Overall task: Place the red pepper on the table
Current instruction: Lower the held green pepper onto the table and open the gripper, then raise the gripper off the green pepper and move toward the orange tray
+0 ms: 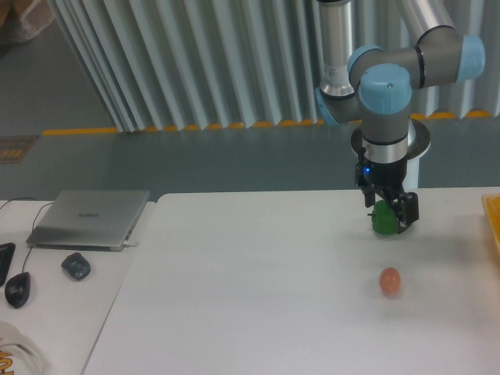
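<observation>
**Over the far right of the table, the claw is open above a green pepper, and no red one is in sight**

Over the far right of the table, the claw (388,212) points straight down, its two dark fingers open above a green pepper (382,219). The pepper rests on the white top, well below the fingers. A grip from above would suit lifting or setting down a small round thing, since the fingers close across its widest part and the weight hangs straight below the wrist.

Above the claw, the arm (383,94) folds back on itself, grey tubes and pale blue joint caps, to a post behind the table's rear edge.

Nearer me, well apart from the claw, a small orange-pink egg-shaped thing (390,281) sits alone on the table (250,297). At the right border a sliver of something yellow (494,223) pokes in, perhaps a tray or bin, but too little shows to say.

The red pepper is nowhere to be seen. Nothing red lies on the table or in the claw, so I can't describe its look or say where it is. It may be out of view to the right. By my reckoning the job has not been done.

Off to the left, a lower desk (55,328) carries a closed laptop (90,219) and two dark mice (76,266).
</observation>
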`<state>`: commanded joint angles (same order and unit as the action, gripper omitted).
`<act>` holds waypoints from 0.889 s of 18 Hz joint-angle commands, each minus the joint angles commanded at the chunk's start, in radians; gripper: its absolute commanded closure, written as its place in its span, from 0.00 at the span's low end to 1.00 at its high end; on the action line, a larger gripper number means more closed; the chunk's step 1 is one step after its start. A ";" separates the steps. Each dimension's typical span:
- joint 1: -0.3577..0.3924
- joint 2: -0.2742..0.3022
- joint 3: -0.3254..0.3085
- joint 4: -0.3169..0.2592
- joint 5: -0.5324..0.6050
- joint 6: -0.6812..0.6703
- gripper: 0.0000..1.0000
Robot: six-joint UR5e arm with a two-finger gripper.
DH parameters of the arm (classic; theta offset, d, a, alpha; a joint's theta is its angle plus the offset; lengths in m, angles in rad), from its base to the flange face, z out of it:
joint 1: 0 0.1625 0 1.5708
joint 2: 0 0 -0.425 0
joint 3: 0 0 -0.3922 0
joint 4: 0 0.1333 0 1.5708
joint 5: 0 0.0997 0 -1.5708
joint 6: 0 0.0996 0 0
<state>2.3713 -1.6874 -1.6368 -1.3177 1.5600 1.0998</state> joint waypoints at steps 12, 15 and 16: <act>0.206 0.011 0.005 -0.020 0.000 -0.150 0.00; 0.235 0.012 -0.008 -0.003 -0.021 -0.153 0.00; 0.250 0.011 -0.009 0.032 -0.038 -0.170 0.00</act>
<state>2.6214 -1.6766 -1.6459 -1.2858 1.5219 0.9298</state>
